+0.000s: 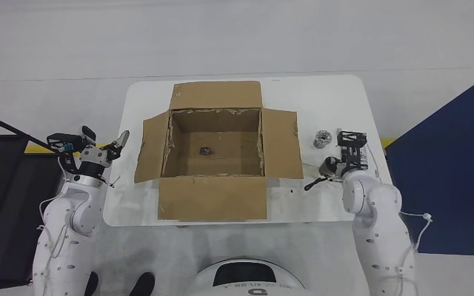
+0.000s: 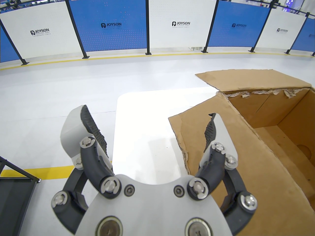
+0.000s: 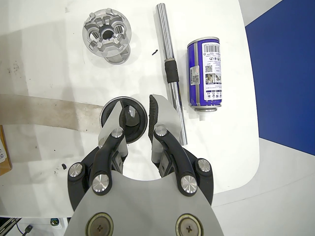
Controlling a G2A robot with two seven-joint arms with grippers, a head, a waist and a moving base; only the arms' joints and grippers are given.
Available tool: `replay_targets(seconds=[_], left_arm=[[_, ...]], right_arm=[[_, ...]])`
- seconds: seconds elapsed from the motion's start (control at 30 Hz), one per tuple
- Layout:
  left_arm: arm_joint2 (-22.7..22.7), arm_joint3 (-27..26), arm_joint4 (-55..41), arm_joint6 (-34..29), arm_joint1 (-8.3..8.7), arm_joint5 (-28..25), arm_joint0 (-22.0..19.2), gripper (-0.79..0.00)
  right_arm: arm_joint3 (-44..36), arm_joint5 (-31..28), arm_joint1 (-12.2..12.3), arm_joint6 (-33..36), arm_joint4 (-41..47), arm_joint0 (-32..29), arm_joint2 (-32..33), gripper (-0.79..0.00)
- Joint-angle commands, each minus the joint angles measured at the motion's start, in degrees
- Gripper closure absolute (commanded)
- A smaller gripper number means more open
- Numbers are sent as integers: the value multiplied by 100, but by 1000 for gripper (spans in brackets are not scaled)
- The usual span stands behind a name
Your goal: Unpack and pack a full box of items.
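An open cardboard box (image 1: 215, 95) stands mid-table, and a small grey part (image 1: 205, 150) lies on its floor. My left gripper (image 2: 147, 114) is open and holds nothing; it hovers over the table's left end beside the box's left flap (image 2: 187, 128), and the top view shows the left gripper (image 1: 105, 140) there too. My right gripper (image 3: 135, 99) points down at a black ring (image 3: 109, 114) on the table right of the box. It is narrowly open, with one finger inside the ring's hole and the other outside its wall. A gap shows between the inner finger and the wall.
Beyond the ring lie a cast metal hub (image 3: 106, 36), a steel rod with a black band (image 3: 169, 57) and a blue spray can (image 3: 206, 72), close to the table's right edge (image 3: 253, 114). The box's four flaps are spread outward. A black rack (image 2: 14, 197) stands left of the table.
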Motion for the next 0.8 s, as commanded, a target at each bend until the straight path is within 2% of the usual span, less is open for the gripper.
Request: replay_targets(seconds=[0.0,0.2,0.4,0.7,0.77], left_arm=[[0,0,0,0,0,0,0,-785],[0,0,0,0,0,0,0,-785],[0,0,0,0,0,0,0,-785],[0,0,0,0,0,0,0,-785],[0,0,0,0,0,0,0,-785]], right_arm=[[46,-8,-1,84,-36,39,-32,-194],[7,39,-8,64,-9,56,-38,-172],[-386,157,-10,-217,150,-305,168,-166],[-519,-6,-7,-318,352,-559,266,-206],[-461,-11,-7,-274,392,-502,258,-175]])
